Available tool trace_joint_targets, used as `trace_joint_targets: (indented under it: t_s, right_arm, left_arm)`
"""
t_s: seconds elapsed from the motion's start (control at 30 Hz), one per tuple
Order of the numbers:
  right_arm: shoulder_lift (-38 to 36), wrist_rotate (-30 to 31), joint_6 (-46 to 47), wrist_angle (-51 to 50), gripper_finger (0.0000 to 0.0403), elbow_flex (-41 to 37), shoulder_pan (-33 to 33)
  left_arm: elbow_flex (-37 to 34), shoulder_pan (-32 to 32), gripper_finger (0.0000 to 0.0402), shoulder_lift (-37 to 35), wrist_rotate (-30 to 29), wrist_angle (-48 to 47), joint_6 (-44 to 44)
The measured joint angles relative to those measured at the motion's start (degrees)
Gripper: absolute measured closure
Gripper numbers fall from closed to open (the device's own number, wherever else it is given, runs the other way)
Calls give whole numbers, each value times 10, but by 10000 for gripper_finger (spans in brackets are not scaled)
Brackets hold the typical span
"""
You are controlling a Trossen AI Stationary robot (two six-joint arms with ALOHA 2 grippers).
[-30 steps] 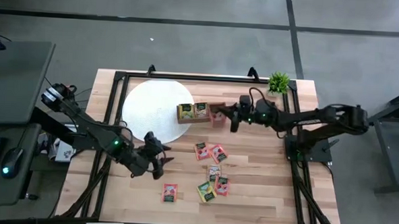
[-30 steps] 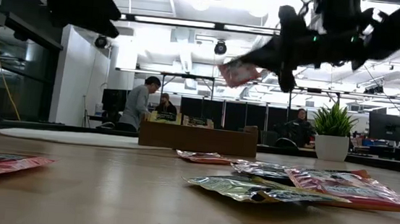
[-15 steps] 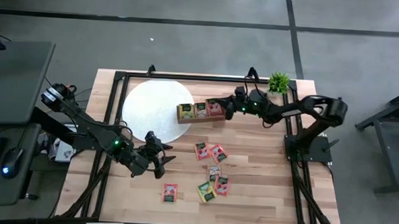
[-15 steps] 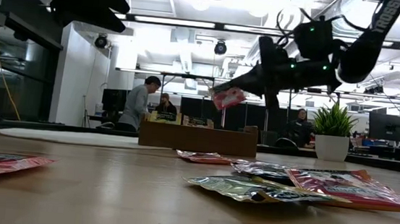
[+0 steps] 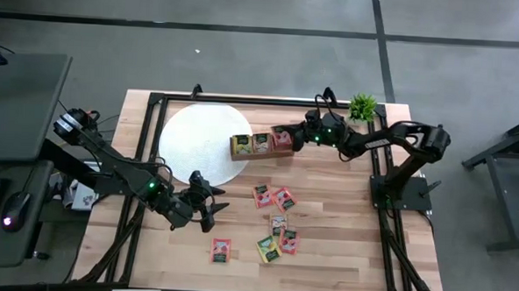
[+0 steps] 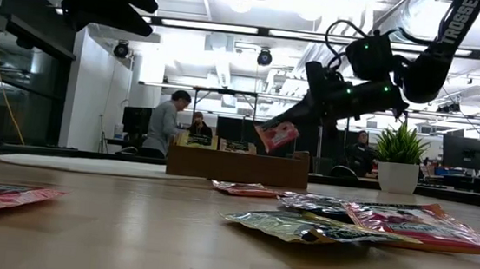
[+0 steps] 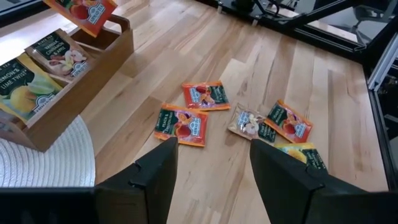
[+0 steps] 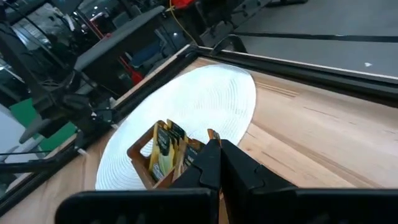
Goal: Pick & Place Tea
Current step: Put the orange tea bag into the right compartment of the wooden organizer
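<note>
My right gripper (image 5: 286, 136) (image 6: 286, 124) is shut on a pink-red tea packet (image 6: 276, 135) above the right compartment of the brown wooden tray (image 5: 257, 154) (image 6: 237, 166). The tray's other two compartments hold upright yellow-green and pale cream packets (image 5: 240, 145) (image 5: 261, 143). Several more packets lie flat on the wood, among them a pink pair (image 5: 273, 197), a cluster (image 5: 279, 238) and a single one (image 5: 221, 250). My left gripper (image 5: 206, 209) (image 7: 211, 165) hovers open near the table's middle, left of these packets, touching nothing. My right gripper pinches the pink-red packet by its upper edge (image 6: 285, 128) between its two fingers, which slant down from the table's right. The packet hangs tilted below the fingertips (image 6: 297, 119), lifted clear just above the tray. In the right wrist view the fingers (image 8: 217, 163) hide most of it.
A round white mat (image 5: 190, 138) lies under the tray's left end. A small potted plant (image 5: 362, 106) stands at the far right corner. A black frame (image 5: 244, 99) runs around the table's edges. People stand in the room beyond the table (image 6: 164, 126).
My right gripper has moved toward the table's far edge and come down, carrying the pink-red packet from high beside the tray's right end to just above its right compartment. It has stayed shut on the packet.
</note>
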Motion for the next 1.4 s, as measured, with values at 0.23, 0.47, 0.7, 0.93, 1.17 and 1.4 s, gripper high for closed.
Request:
trace_joint_targets:
  t_s: [0.23,0.47,0.7,0.93,1.17,1.4]
  right_arm:
    - [0,-2,-15,-30,403,0,-2]
    - [0,14,-27,-34,403,0,-2]
    - [2,16,-27,-34,403,0,-2]
    - [5,-4,-16,-38,403,-1,-17]
    - [5,-21,-1,-40,403,-1,-32]
    - [5,-30,6,-54,403,6,-32]
  left_arm:
    - [0,0,204,0,1,0,1]
    - [0,0,204,0,1,0,1]
    - [0,0,204,0,2,-1,1]
    - [0,0,204,0,3,-1,1]
    - [0,0,204,0,3,-1,1]
    - [0,0,204,0,6,-1,1]
